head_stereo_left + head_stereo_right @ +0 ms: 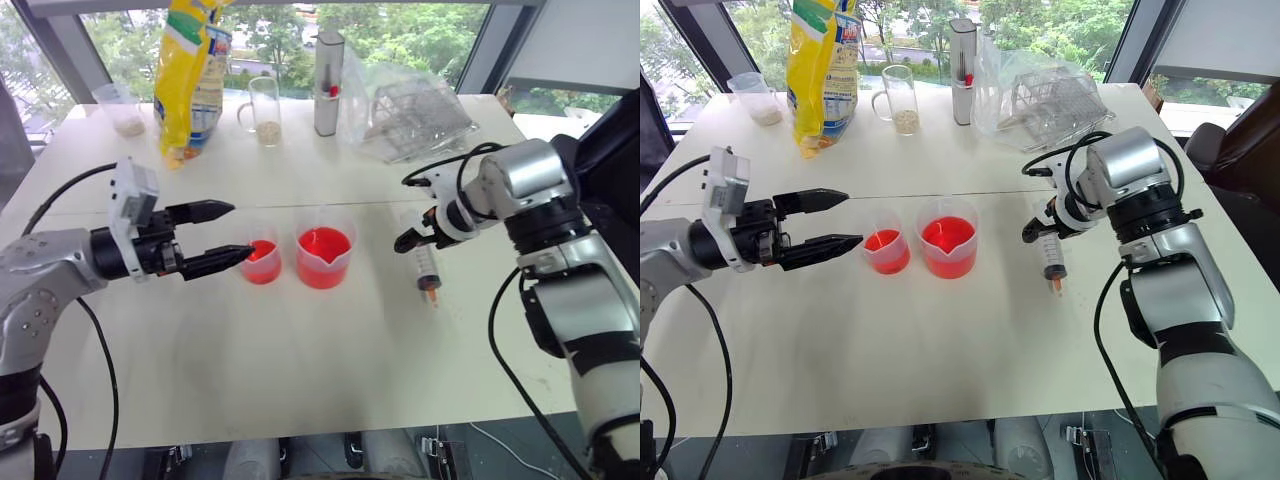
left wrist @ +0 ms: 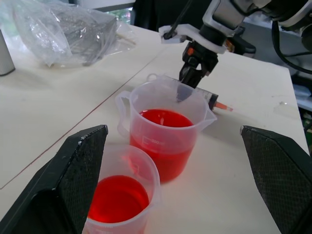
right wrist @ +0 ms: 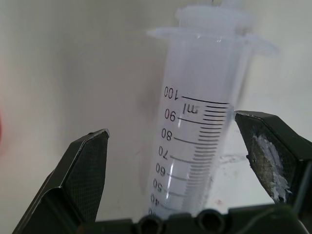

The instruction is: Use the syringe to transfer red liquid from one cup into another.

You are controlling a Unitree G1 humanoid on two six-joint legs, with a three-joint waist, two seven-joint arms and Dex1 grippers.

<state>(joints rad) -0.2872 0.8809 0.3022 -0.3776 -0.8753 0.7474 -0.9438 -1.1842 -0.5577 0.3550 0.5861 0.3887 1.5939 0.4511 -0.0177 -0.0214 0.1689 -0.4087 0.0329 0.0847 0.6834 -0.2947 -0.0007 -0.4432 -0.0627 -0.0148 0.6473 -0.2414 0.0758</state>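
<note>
Evidently readying a pickup, the right gripper point(image 3: 178, 161) is straddling the table-lying syringe point(image 1: 1053, 254) with fingers apart, while the left gripper point(image 1: 228, 236) is waiting, fingers spread, beside the smaller cup point(image 1: 262, 261).

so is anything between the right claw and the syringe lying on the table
Nothing visible. The right claw is open and straddles the large clear plastic syringe, which lies on the white table with bare gaps on both sides of its barrel. The spouted clear cup of red liquid stands apart, off to the side.
</note>
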